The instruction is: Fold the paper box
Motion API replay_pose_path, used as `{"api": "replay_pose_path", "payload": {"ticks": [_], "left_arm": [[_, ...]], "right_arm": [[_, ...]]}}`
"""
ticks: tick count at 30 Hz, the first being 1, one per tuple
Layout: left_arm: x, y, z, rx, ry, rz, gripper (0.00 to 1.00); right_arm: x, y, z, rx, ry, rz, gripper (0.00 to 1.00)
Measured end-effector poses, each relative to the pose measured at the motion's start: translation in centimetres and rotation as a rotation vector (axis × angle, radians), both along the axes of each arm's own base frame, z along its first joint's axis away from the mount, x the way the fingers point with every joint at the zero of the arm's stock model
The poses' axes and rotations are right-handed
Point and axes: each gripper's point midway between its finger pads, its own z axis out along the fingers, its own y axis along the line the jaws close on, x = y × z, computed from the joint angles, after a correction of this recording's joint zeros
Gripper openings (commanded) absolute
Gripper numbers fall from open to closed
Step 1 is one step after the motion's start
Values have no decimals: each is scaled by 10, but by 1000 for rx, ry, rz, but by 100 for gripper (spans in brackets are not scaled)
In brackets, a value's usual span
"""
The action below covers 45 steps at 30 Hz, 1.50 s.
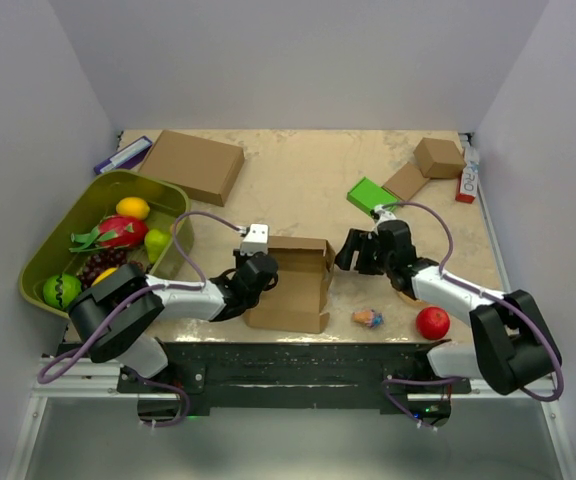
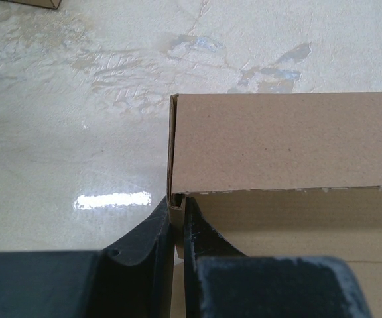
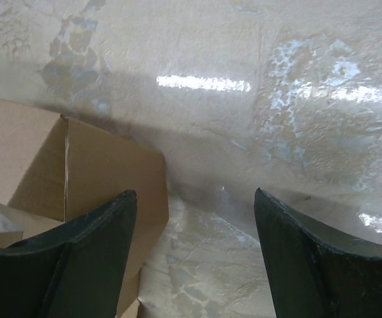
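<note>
1. At the near middle of the table (image 1: 308, 195), the paper box (image 1: 296, 292) is set, partly folded.
2. Its left edge is pinched by the left gripper (image 2: 178, 212).
3. The right gripper (image 3: 195, 199) is held spread beside its right corner, open table beyond.

The plain brown paper box (image 1: 293, 295) lies partly folded, side walls raised, top open.

table (image 1: 308, 190): beige marbled | on it: paper box (image 1: 298, 300), green bin (image 1: 58, 235), red ball (image 1: 432, 322)
</note>
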Motion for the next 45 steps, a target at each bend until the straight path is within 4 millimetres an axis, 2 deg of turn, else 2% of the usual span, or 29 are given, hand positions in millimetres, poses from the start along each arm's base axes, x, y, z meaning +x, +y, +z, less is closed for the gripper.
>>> {"api": "replay_pose_path", "payload": {"ticks": [12,22,37,45], "left_arm": [[0,-7,1,29,-3,-72,0],[-9,-6,0,29,-12,-166,0],[-8,-5,0,34,-11,-176,0],[-8,-5,0,32,-10,-179,0]], "right_arm": [[-31,21,-3,90,-29,205,74],[-46,35,10,152,-124,317,74],[-65,60,16,144,-174,446,89],[-70,70,23,160,-201,484,91]]}}
